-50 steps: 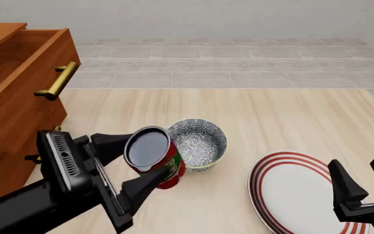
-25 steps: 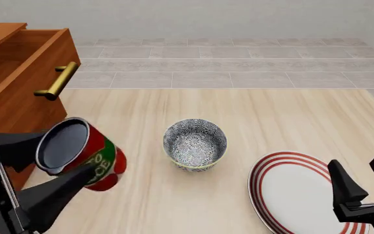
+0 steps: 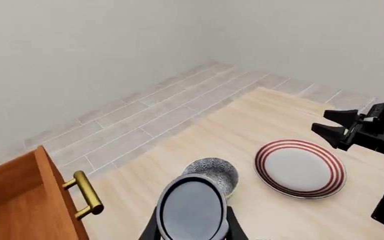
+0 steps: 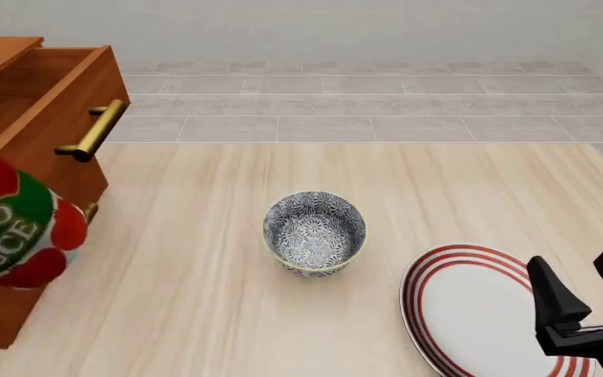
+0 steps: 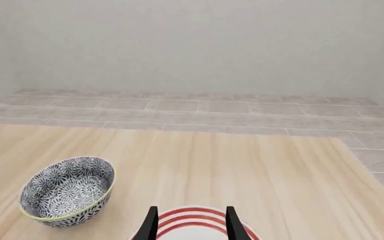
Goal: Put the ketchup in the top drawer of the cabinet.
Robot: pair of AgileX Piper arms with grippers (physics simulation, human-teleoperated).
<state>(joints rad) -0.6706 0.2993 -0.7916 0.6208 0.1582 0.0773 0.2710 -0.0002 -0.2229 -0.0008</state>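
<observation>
Holding the ketchup (image 3: 192, 212) tight in the left gripper (image 3: 193, 231), dark fingers (image 3: 236, 229) pressed on either side of the can in the left wrist view, grey shiny lid facing the camera. Up off the bench (image 4: 280, 314) now and way over at the left edge of the front view, red and green label (image 4: 13, 232) half cut off by the frame, right in front of the cabinet (image 4: 19, 196). Big change from a second ago: sat right next to the patterned bowl (image 4: 314, 232) then, halfway across half a second back, now well clear of it and hanging just below the brass handle (image 4: 94, 129) of the top drawer (image 4: 50, 94). Already pulled out, that drawer, open side up, so no need to mess with the handle first.

Looks like the carry is mostly done. Probably still needs lifting a bit higher and further left to clear the drawer front before letting go inside. Main worry: clipping the drawer front or handle on the way over. Can't tell from here how much height is left to gain, since most of the can is out of frame.

Right gripper (image 4: 584, 302) parked over the red-striped plate (image 4: 469, 314), jaws spread apart, nothing in them, nowhere near the action.
</observation>
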